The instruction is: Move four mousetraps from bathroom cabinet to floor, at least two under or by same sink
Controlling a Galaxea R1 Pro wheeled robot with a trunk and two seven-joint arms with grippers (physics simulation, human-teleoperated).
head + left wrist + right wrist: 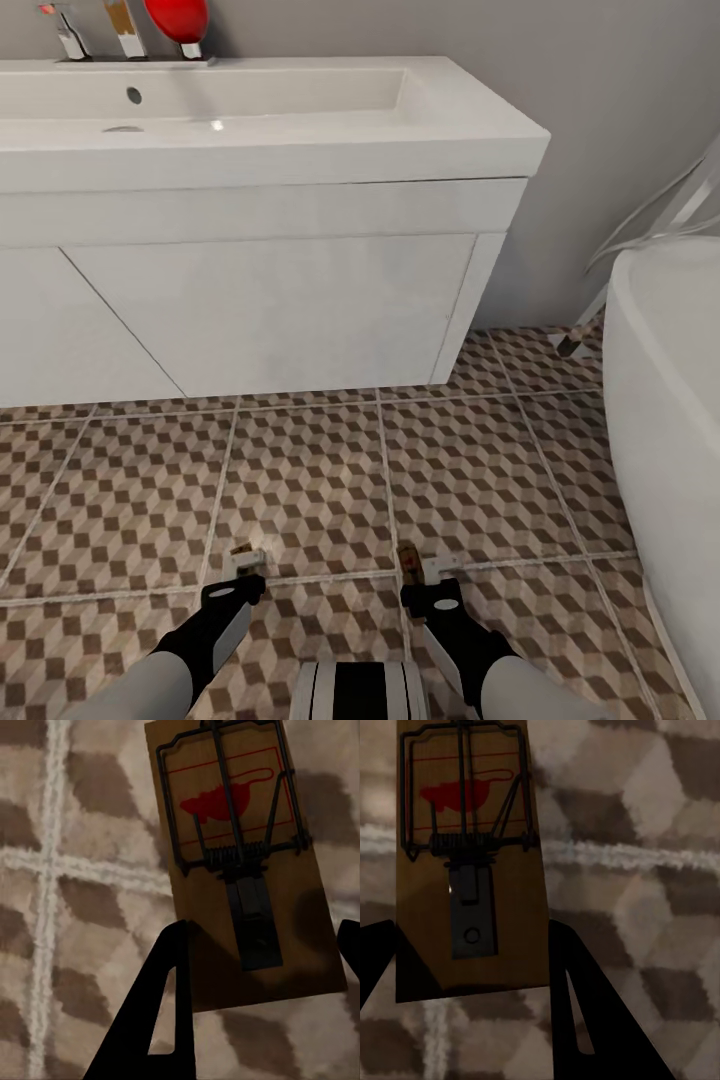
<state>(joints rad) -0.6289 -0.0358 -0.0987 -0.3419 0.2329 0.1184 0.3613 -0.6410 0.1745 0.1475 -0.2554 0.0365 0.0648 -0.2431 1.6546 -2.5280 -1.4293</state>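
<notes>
A long white rectangular wall-hung bathroom sink [250, 130] with a chrome faucet [68, 35] stands ahead, above a floor of brown, beige and white cube-pattern tiles [320, 480]. A white oval bathtub [670, 400] sits to the sink's right.

In front of the sink, well out from its plain front, both black grippers reach low over the tiles. The left gripper [236, 590] has its fingers clamped on the near end of a flat tan wooden mousetrap [240, 862] with a dark wire spring and a red mouse print. The right gripper [432, 596] likewise clamps a second tan wooden mousetrap [469, 862] by its near end. Each trap's free end points toward the sink. Whether either trap touches the tiles cannot be told.
</notes>
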